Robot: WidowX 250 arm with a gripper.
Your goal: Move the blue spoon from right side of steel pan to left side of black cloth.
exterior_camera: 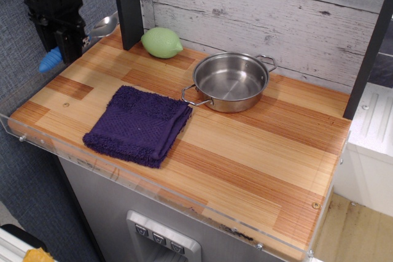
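My gripper [66, 46] hangs above the far left edge of the counter, shut on the blue spoon [50, 60]. The spoon is held level in the air: its blue handle end pokes out to the lower left and its silver bowl [103, 26] sticks out to the upper right. The black cloth [139, 124], dark purple and folded, lies at the front left of the counter, below and right of the gripper. The steel pan [230, 81] stands empty at the middle back, right of the cloth's far corner.
A pale green lemon-shaped object [161, 42] lies at the back by a black post [128, 5]. A clear plastic rim [55, 145] runs along the counter's front and right edges. A grey fabric wall stands at the left, and a second black post [370, 47] at the right.
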